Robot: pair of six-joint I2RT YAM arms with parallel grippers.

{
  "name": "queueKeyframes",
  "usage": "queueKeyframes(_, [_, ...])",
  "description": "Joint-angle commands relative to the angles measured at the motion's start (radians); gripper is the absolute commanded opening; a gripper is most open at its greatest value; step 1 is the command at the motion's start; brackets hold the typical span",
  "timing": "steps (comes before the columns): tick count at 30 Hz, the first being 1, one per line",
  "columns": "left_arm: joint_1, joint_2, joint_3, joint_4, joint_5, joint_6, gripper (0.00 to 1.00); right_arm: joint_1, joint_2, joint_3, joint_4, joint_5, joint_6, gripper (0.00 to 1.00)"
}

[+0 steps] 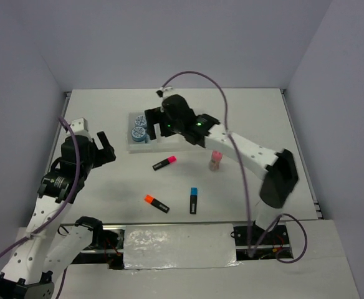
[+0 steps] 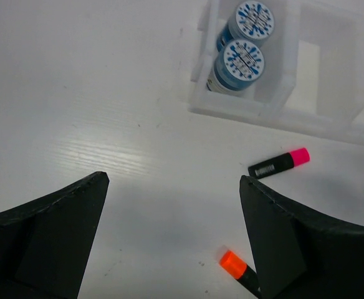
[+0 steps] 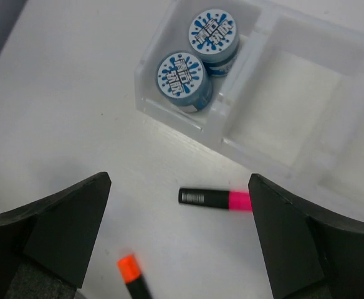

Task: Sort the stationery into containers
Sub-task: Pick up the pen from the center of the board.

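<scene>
The white three-compartment tray [image 1: 132,147] holds two blue-and-white discs [image 1: 139,123] [image 1: 138,134] in its left compartment. On the table lie the pink-capped marker [image 1: 164,163], the orange-capped marker [image 1: 157,203] and the blue-capped marker [image 1: 194,200]. The tan pink-capped cylinder [image 1: 215,160] stands upright. My right gripper [image 1: 152,121] hovers open and empty over the tray, hiding its other compartments. In the right wrist view [image 3: 179,243] the pink marker [image 3: 216,199] lies below the jaws. My left gripper [image 1: 107,149] is open and empty left of the markers; it also shows in the left wrist view [image 2: 172,249].
The left wrist view shows the tray [image 2: 275,107], both discs [image 2: 244,59], the pink marker [image 2: 278,164] and the orange marker [image 2: 237,266]. The right wrist view shows the tray [image 3: 255,59], both discs [image 3: 182,75] and the orange marker [image 3: 131,274]. Walls enclose the table.
</scene>
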Motion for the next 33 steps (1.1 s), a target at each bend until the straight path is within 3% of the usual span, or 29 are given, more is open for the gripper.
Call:
queueKeyframes(1, [-0.011,0.079,-0.026,0.095,0.185,0.045,0.99,0.010,-0.352,-0.122,0.037,0.052,0.034,1.00])
queueKeyframes(4, [-0.075,0.210,0.001,0.085,0.201,0.017,0.99,0.012,-0.517,-0.233,-0.090,0.064,0.049,0.99])
queueKeyframes(7, [-0.197,0.370,0.080,0.023,0.128,-0.016,0.99,0.013,-0.666,-0.354,-0.198,0.099,0.083,0.98])
queueKeyframes(8, [-0.286,0.404,0.101,0.013,0.103,-0.026,0.99,0.013,-0.710,-0.436,-0.206,0.095,0.089,0.98])
queueKeyframes(11, [-0.394,0.533,0.168,0.024,0.107,-0.021,0.99,0.013,-0.861,-0.573,-0.256,0.090,0.095,0.97])
queueKeyframes(15, [-0.406,0.613,0.190,0.111,0.179,-0.017,0.99,0.013,-1.032,-0.705,-0.311,0.200,0.123,0.98])
queueKeyframes(20, [-0.409,0.693,0.179,0.258,0.195,0.051,0.99,0.013,-1.101,-0.788,-0.328,0.254,0.182,0.98])
queueKeyframes(30, [-0.408,0.935,0.213,0.374,0.170,0.270,0.83,0.015,-1.228,-0.874,-0.265,0.127,0.190,0.97])
queueKeyframes(33, [-0.408,0.987,0.217,0.409,0.153,0.316,0.86,0.013,-1.259,-0.886,-0.287,0.092,0.192,0.96])
